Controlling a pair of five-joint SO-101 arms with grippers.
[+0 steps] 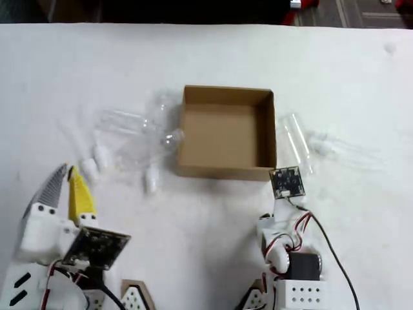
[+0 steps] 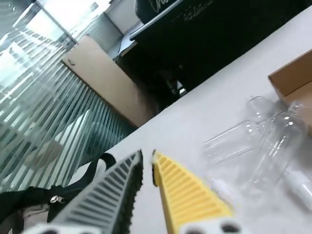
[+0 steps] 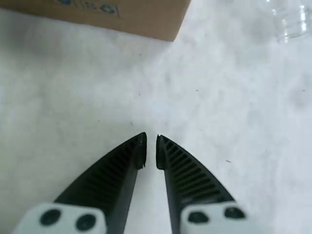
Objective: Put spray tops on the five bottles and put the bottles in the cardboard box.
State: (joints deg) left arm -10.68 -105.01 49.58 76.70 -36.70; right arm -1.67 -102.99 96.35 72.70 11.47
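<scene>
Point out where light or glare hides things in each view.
High view: the bright white table washes out the clear bottles. Left wrist view: window glare blows out the background, and highlights outline the bottles. Right wrist view: even light around the right end effector.

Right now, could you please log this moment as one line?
cardboard box: empty | bottles: lying beside it | left end effector: shut | right end effector: shut

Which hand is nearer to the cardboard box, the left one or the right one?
The right. The right hand points down at the table close to the near right corner of the cardboard box; the left hand is much farther off, to the box's near left.
</scene>
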